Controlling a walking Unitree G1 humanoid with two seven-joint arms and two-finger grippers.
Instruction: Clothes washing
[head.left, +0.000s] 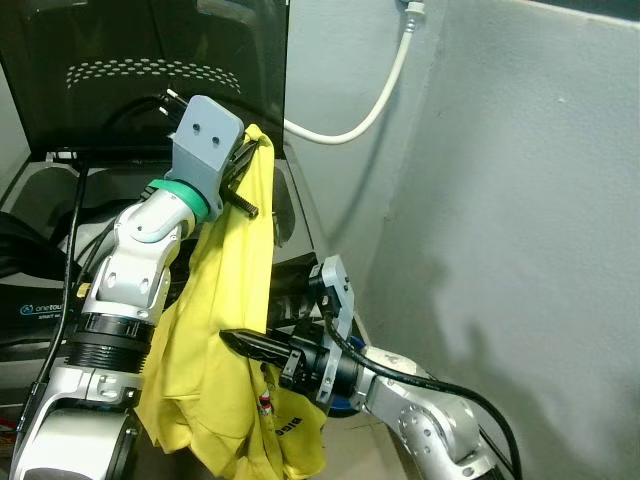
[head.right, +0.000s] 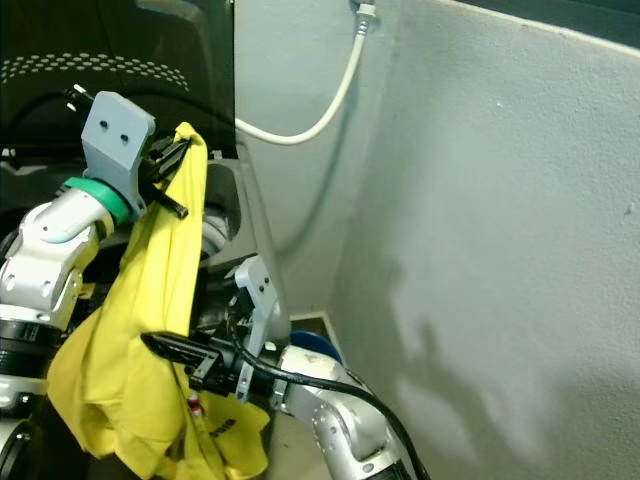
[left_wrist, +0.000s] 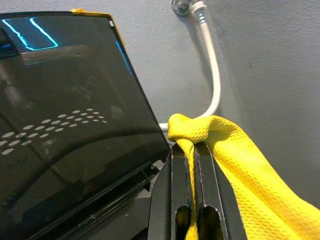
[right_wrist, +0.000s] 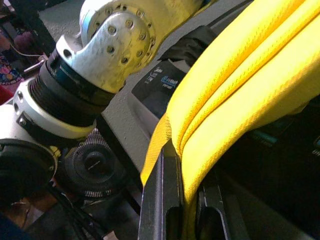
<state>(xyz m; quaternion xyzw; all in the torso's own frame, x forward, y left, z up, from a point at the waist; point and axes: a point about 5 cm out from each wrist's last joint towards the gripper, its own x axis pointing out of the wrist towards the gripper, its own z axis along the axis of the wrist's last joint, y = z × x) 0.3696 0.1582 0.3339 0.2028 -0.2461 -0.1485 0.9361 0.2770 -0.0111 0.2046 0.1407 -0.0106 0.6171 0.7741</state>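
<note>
yellow shirt (head.left: 235, 330) pinched between left fingers (left_wrist: 181, 190), apparently right fingers (right_wrist: 160, 200)

Top-loading washing machine (head.left: 300, 215) against the grey wall (head.left: 520, 200), dark lid (head.left: 150, 70) raised upright. Black cables (head.left: 40, 250) draped across its top. Pale floor (head.right: 295, 325) beside it, possibly bearing a blue object (head.right: 312, 345).

Yellow mesh-knit cloth garment (head.left: 225, 340); glossy dark lid (left_wrist: 65, 125), seemingly plastic; matt wall (head.left: 520, 200).
</note>
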